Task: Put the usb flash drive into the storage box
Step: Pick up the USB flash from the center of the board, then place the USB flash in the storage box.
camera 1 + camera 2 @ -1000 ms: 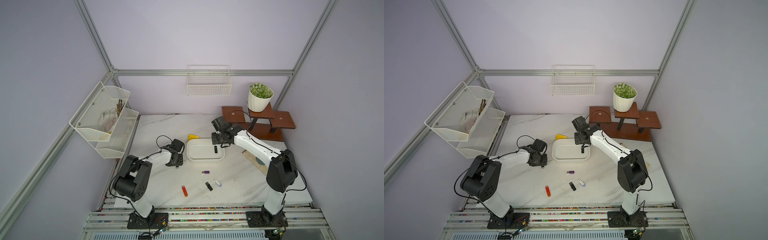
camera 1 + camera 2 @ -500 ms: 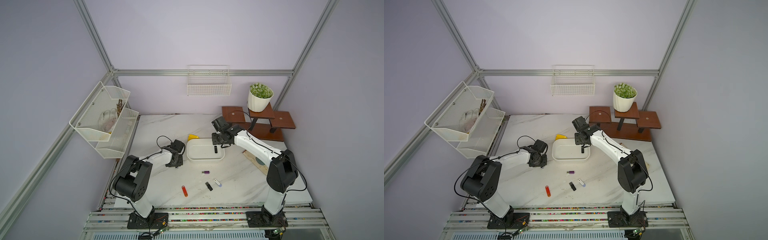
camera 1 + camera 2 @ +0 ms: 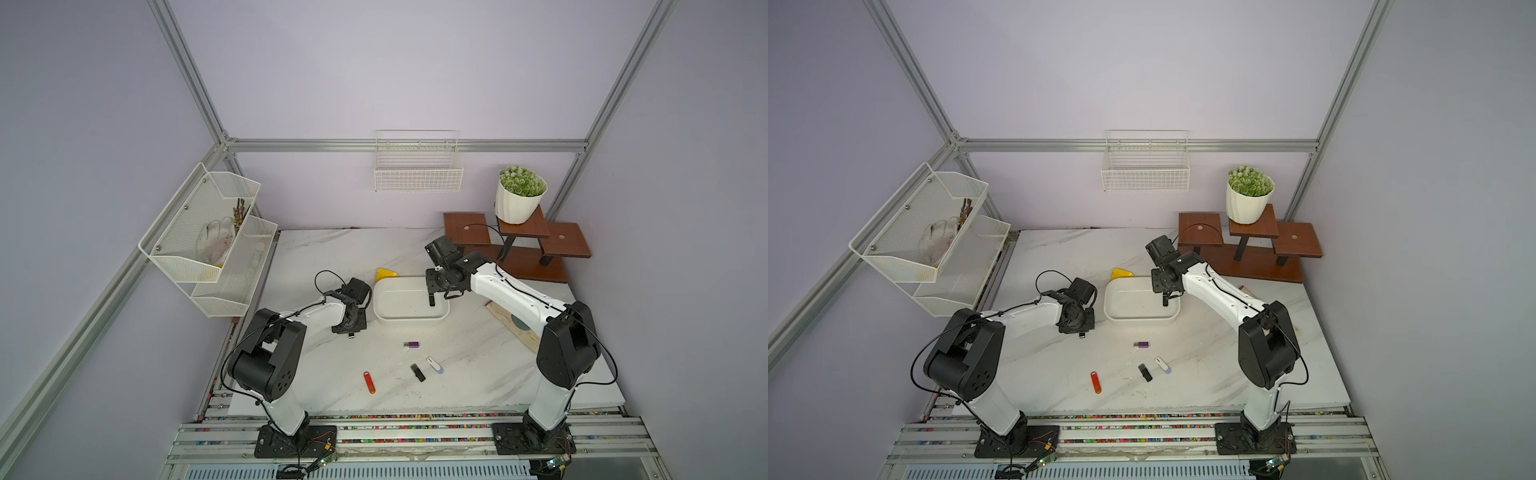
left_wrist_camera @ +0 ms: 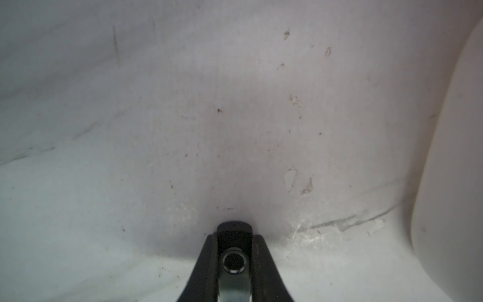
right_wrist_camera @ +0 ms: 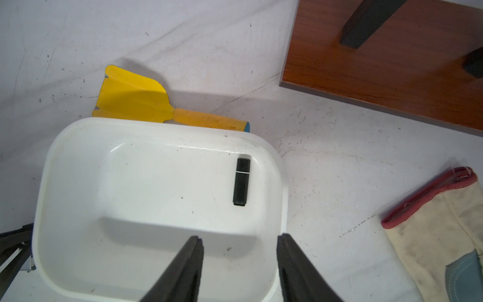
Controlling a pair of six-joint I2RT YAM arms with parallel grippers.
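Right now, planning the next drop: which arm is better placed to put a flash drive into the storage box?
Left. The left gripper clamps a black-and-silver flash drive on the table beside the storage box. The right gripper hangs open, empty, over the box, where a black drive lies.

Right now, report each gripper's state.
Left gripper: closed on a black-and-metal flash drive.
Right gripper: open, empty, above the storage box.
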